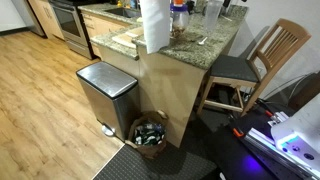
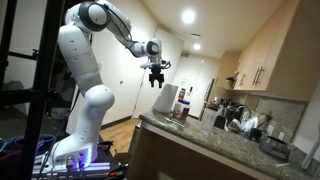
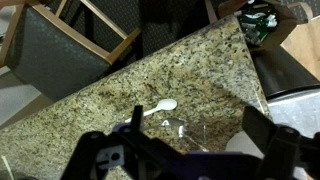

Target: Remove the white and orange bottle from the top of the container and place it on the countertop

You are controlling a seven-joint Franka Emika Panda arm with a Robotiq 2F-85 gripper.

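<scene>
The fingers [image 3: 268, 140] stand wide apart and hold nothing. In an exterior view the arm [image 2: 110, 25] carries them high over the table [image 3: 120, 80]. The white and orange bottle [image 1: 178, 12] is well below the fingers and off to one side. It sits on the dark container [image 1: 178, 28], just beside the paper towel roll [image 1: 153, 22], and is too small to make out further. Straight beneath the fingers lie bare granite and a white spoon [image 3: 166, 105]. The height probably serves to clear the tall roll. The wide spread suits coming down around the bottle from above.
</scene>
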